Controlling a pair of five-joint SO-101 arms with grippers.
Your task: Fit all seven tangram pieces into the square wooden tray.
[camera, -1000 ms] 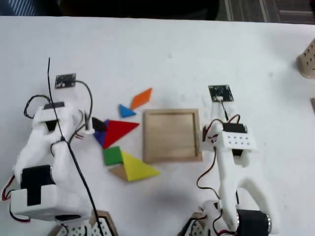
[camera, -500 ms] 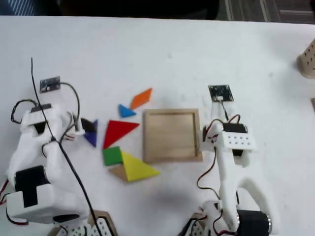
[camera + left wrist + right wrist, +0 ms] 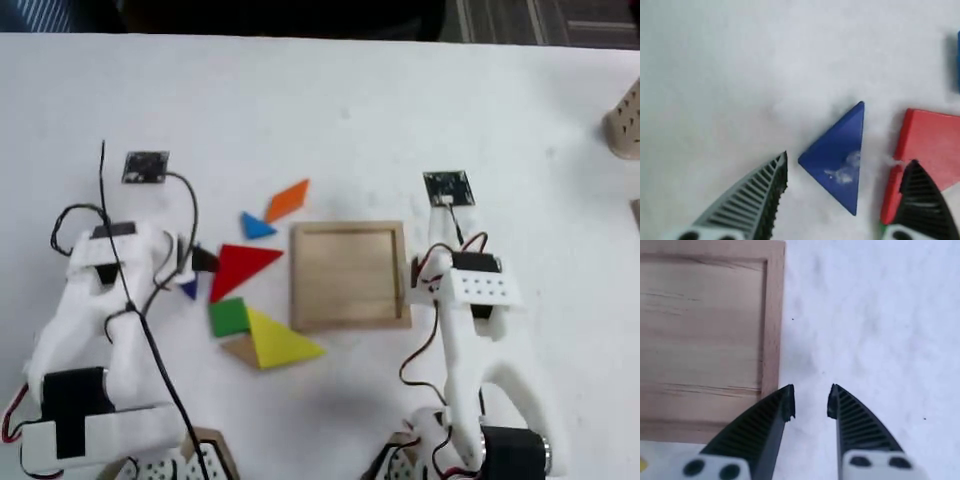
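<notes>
Working outward from the front edge of the tabletop (image 3: 330, 110). Nearest that edge, left of the middle: showing a yellow triangle (image 3: 280, 340) overlapping a tan piece (image 3: 236, 350) peeking out beneath it. Just beyond, touching the yellow one: showing a green square (image 3: 229, 316).

Holding the left hand (image 3: 847, 162) spread wide and gripping nothing, straddling the dark-blue triangle (image 3: 837, 160) lying flat on the side toward the left edge. Setting one fingertip (image 3: 765, 190) just beside a corner of that triangle without touching it, the other hanging over the border of the red triangle (image 3: 927, 145). Crowding the grasp on that side: the red triangle, just beside the dark-blue one and just beyond the green square.

Poising the right hand (image 3: 810, 401) over bare tabletop just off the right side of the wooden tray (image 3: 772, 315), fingers slightly parted, empty. Showing the tray in the middle of the tabletop, between the two arms, its floor all bare wood.

Farther toward the far edge, just off the tray's far left corner: showing a light-blue triangle (image 3: 256, 226) and an orange parallelogram (image 3: 287, 199), near each other. Trailing a black cable (image 3: 103, 180) over the left arm. At the right edge, well apart from the pieces: showing a pale pegged block (image 3: 625, 125).
</notes>
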